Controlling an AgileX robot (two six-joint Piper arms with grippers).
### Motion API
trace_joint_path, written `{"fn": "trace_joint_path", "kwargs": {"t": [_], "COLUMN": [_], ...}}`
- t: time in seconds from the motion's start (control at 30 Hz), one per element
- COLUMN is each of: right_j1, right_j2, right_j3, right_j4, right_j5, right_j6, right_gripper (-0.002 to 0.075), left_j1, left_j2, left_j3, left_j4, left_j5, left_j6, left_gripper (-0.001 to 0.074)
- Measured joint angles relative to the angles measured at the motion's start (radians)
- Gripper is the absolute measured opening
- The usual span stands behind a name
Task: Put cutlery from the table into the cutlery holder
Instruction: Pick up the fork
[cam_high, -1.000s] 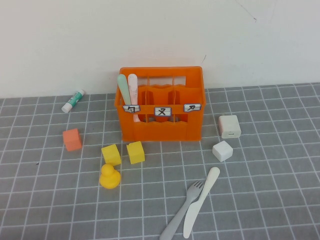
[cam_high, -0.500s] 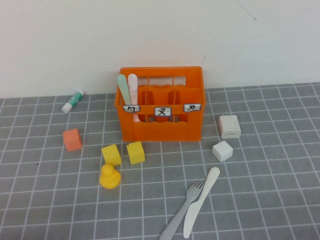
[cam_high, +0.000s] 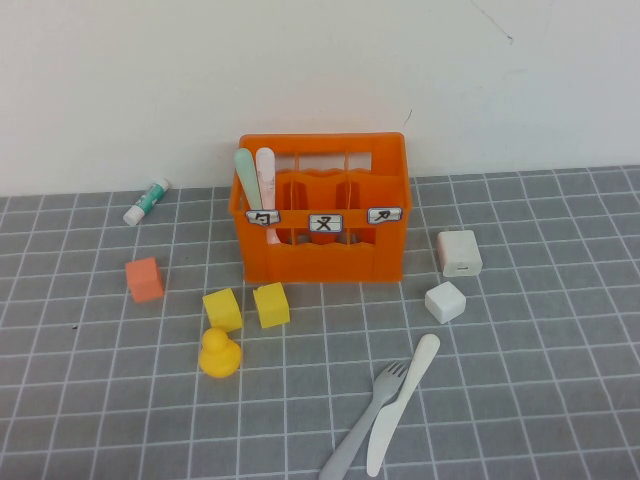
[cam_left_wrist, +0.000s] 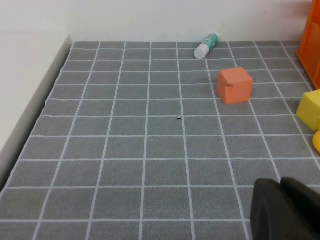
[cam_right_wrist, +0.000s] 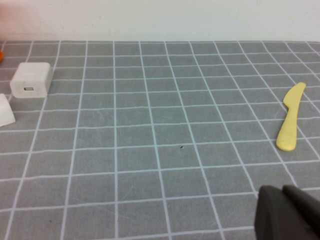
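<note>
A: Nothing has moved since the earlier frames. The grey fork (cam_high: 362, 425) and cream-white knife (cam_high: 401, 402) lie where they lay, at the near edge of the counter (cam_high: 560, 400).

B: Progress?

A: Half done, by the look of it. The pale green spoon (cam_high: 247, 177) and pink spoon (cam_high: 266, 180) stand upright in the leftmost compartment of the cutlery holder (cam_high: 322, 208). Fork and knife remain, touching, the knife's blade lying over the fork.

B: The arms?

A: Neither shows in the high view. The left hand (cam_left_wrist: 286, 210) shows as a dark shape low over bare tiles, well apart from the small orange cube (cam_left_wrist: 234, 85); it is closed. The right hand (cam_right_wrist: 289, 214) likewise, holding nothing visible. A yellow knife (cam_right_wrist: 289, 124) lies ahead of it, unseen in the high view.
</note>
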Motion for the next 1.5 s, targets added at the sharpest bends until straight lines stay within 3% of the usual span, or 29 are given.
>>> {"fn": "trace_joint_path", "kwargs": {"t": [0.6,0.77,0.97,1.2,1.5], "right_j1": [0.000,0.000,0.000,0.000,0.000], "right_j2": [0.000,0.000,0.000,-0.002,-0.002], "right_j3": [0.004,-0.033,-0.280,-0.454,-0.463], "right_j4": [0.000,0.032,-0.056,-0.312,-0.280], "right_j5": [-0.038,-0.133,-0.052,0.028,0.043], "right_j6": [0.015,0.212,0.352,0.281,0.075], "right_gripper": [-0.0003,-0.0003,-0.0003,-0.0003,-0.0003], "left_j1": [0.000,0.000,0.000,0.000,0.000], "left_j2": [0.000,0.000,0.000,0.000,0.000], "left_j3": [-0.002,-0.002,-0.002,-0.002,-0.002], "left_j4": [-0.002,-0.002,-0.002,-0.002,-0.002], "left_j5": [0.000,0.000,0.001,0.002,0.002], "left_j6": [0.000,0.000,0.000,0.000,0.000], "left_gripper": [0.0000,0.0000,0.0000,-0.0001,-0.0001]}}
